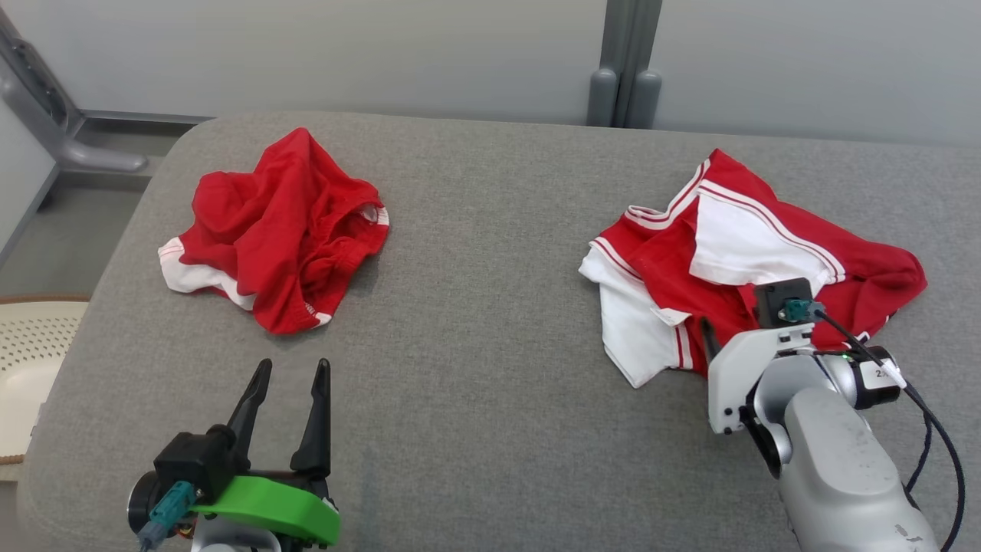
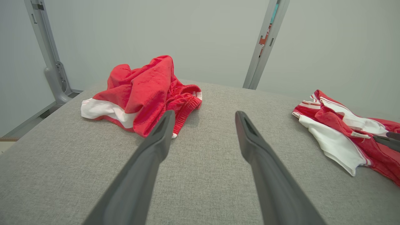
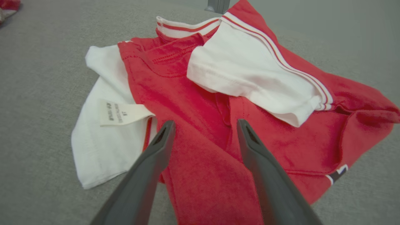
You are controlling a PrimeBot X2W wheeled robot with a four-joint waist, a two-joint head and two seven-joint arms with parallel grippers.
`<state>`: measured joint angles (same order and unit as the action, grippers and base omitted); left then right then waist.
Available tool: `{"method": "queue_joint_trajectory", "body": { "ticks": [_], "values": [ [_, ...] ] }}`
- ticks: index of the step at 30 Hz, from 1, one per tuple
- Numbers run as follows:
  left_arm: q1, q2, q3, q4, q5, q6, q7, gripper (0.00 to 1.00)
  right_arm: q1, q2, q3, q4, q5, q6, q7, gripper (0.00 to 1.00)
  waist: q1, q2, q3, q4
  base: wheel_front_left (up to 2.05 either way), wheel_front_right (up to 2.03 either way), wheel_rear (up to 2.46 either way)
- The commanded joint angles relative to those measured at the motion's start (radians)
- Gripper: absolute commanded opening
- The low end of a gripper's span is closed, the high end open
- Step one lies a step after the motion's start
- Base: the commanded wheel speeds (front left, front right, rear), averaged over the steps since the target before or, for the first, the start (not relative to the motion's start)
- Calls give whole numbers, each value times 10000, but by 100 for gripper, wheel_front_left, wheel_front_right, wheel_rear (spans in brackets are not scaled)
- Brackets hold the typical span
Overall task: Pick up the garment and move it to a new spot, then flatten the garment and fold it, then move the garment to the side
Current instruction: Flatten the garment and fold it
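Note:
The garment (image 1: 736, 253), a crumpled red shirt with white striped sleeves, lies on the right side of the grey padded table (image 1: 490, 322). In the right wrist view the garment (image 3: 225, 103) shows a white label and a folded-over sleeve. My right gripper (image 3: 204, 125) stands open just over its near red edge, with no cloth pinched between the fingers. In the head view my right arm (image 1: 812, 429) covers the shirt's near edge. My left gripper (image 1: 293, 368) is open over bare table at the lower left, apart from any cloth. The left wrist view shows the garment (image 2: 343, 134) at far right.
A second bundle, red shorts (image 1: 276, 230) with white trim, lies bunched at the table's far left, ahead of the left gripper (image 2: 203, 115). A grey post (image 1: 625, 61) stands behind the far edge. A cream perforated basket (image 1: 31, 360) sits off the table's left side.

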<state>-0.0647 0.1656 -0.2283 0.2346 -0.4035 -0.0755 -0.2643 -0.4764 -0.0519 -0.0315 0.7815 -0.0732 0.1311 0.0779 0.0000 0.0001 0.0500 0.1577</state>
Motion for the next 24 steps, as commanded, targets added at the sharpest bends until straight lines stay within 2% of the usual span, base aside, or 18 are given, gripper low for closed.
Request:
{"method": "queue_joint_trajectory", "body": {
  "ticks": [1, 5, 10, 19, 20, 21, 22, 24],
  "values": [
    [-125, -10, 6, 32, 93, -25, -1, 100, -137, 22, 274, 89, 244, -7, 37, 100, 0, -1, 102, 197, 0, 0, 0],
    [-159, -5, 9, 16, 110, -22, -1, 100, -460, -17, 837, 278, 534, -8, 55, 100, 0, -1, 163, 321, 0, 0, 0],
    [-320, -24, -42, -26, 142, -54, -1, 100, -1189, -4, 1068, 713, 811, -8, 186, 100, 0, -1, 340, 563, 0, 0, 0],
    [-606, -158, -173, 33, 179, -126, -1, 100, -2398, -6, 506, 2029, 643, -8, 568, 100, 0, -1, 822, 1078, 0, 0, 0],
    [-614, -173, -147, 30, 186, -126, -1, 100, -2505, -8, 417, 2144, 544, -8, 559, 43, 0, -1, 843, 1098, 0, 0, 0],
    [-610, -191, -133, 22, 190, -123, -1, 100, -2565, -4, 327, 2222, 471, -8, 516, 8, 0, -1, 858, 1108, 0, 0, 0],
    [-606, -198, -118, 22, 194, -129, -1, 100, -2581, -8, 233, 2323, 438, -8, 523, 0, 0, -1, 866, 1116, 0, 0, 0],
    [-601, -203, -67, 53, 203, -131, -1, 100, -2612, -3, 10, 2424, 342, -8, 347, 0, 0, -1, 854, 1112, 0, 0, 0]
  ]
}}
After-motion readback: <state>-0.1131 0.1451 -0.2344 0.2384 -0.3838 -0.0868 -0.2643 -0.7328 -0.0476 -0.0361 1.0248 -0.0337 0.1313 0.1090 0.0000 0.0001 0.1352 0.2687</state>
